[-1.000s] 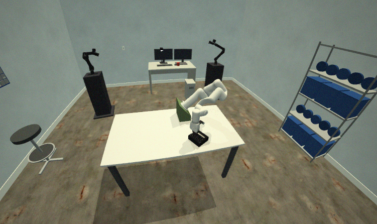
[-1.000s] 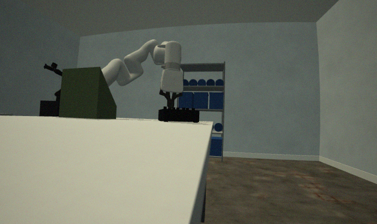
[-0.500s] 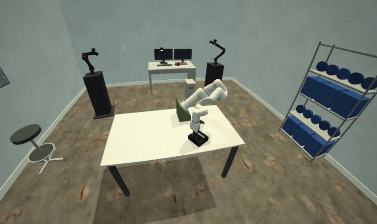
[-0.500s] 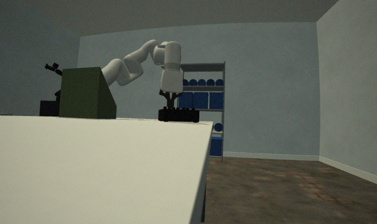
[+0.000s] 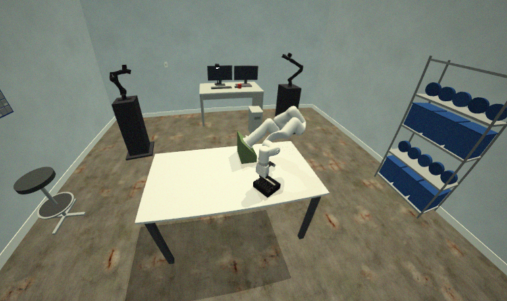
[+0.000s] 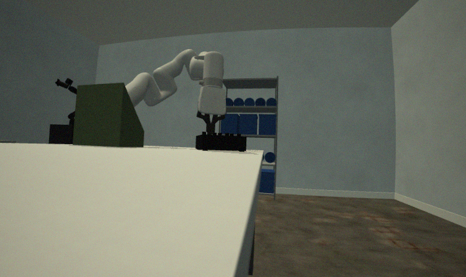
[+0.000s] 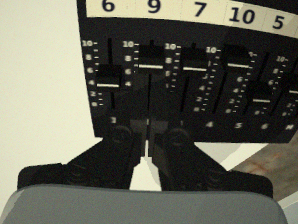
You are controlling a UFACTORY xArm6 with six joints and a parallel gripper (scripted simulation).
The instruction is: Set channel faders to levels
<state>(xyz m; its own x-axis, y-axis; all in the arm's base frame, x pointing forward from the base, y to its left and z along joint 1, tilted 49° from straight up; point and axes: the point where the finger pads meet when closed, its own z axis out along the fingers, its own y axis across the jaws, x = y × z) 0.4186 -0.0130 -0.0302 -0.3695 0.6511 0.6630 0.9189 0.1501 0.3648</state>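
The lighting desk (image 5: 267, 185) stands on the table (image 5: 195, 187) near its right front corner, level on its feet as far as the exterior view shows. The gripper (image 7: 147, 137) hangs directly over it with its jaws fully closed on nothing, the tip set low at the foot of the second channel's slot. The tape (image 7: 193, 10) reads 6, 9, 7, 10 and 5 across the channels in view. The first fader cap (image 7: 107, 86) sits below mid-scale, at about 4, short of its 6; the second fader cap (image 7: 150, 66) stands high on its scale, but still short of 9 by my judgement; the third fader cap (image 7: 196, 68) sits high too, perhaps about its 7; and the fourth fader cap (image 7: 238, 64) lies near the top. The fifth fader cap (image 7: 261, 99) sits lower, and its exact level cannot be read. The scale marks are too blurred to certify any setting, and the master fader cannot be identified with certainty at the right edge. Remaining work appears to be the first two channels, verification and the rightmost channels. A green wedge block (image 5: 245, 148) stands behind the desk, well apart from it. Neighbouring caps are close together, so a sideways brush is the main risk.
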